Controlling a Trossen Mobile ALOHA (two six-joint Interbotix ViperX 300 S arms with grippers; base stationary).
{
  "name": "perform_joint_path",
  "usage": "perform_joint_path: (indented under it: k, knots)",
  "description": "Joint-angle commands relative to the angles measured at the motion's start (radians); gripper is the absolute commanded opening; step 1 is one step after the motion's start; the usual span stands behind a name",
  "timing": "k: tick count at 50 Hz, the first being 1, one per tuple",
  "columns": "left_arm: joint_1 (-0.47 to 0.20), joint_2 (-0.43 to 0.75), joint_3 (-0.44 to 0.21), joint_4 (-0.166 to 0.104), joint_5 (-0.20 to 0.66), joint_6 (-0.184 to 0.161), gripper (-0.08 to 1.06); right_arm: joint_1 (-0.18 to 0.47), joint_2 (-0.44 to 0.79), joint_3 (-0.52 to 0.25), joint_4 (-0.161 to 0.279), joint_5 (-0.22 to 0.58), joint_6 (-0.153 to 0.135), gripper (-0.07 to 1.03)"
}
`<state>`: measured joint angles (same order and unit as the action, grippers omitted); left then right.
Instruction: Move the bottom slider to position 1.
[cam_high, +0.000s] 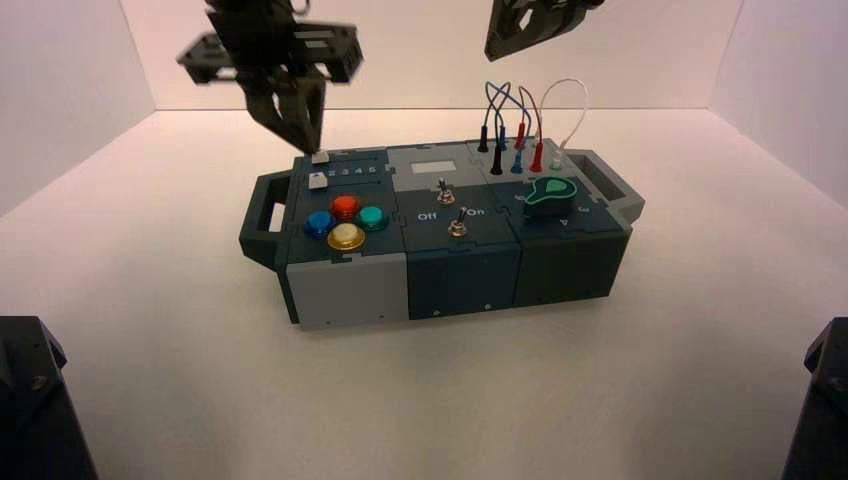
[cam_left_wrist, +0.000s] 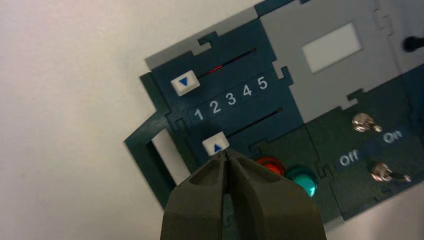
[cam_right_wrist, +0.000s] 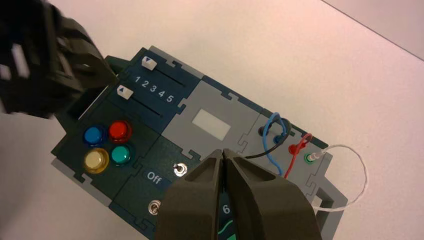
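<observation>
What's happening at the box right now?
The left gripper, shut, hovers above the panel's left end by the bottom slider, whose white knob sits at the 1 end of its track, where the task wants it. It grips nothing. The right gripper is idle, shut, above the box's right part.

Bottom slider (cam_left_wrist: 216, 142): white square knob, blue triangle, at the box's (cam_high: 462, 280) ten o'clock, set at position 1 (cam_left_wrist: 198, 114), a white printed numeral.
</observation>
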<state>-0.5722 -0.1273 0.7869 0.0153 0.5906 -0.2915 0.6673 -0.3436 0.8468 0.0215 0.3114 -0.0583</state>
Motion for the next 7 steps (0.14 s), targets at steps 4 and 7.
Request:
perform_joint_path:
  k: [4,7]
  knots:
    - [0.000,-0.029,-0.014,0.006,0.015,0.002,-0.03,0.005,-0.017,-0.029,-0.002,0.002,0.000,-0.02]
    - [0.000,-0.023,-0.014,0.008,0.021,0.002,-0.03,0.005,-0.017,-0.031,-0.002,0.005,0.000,-0.02]
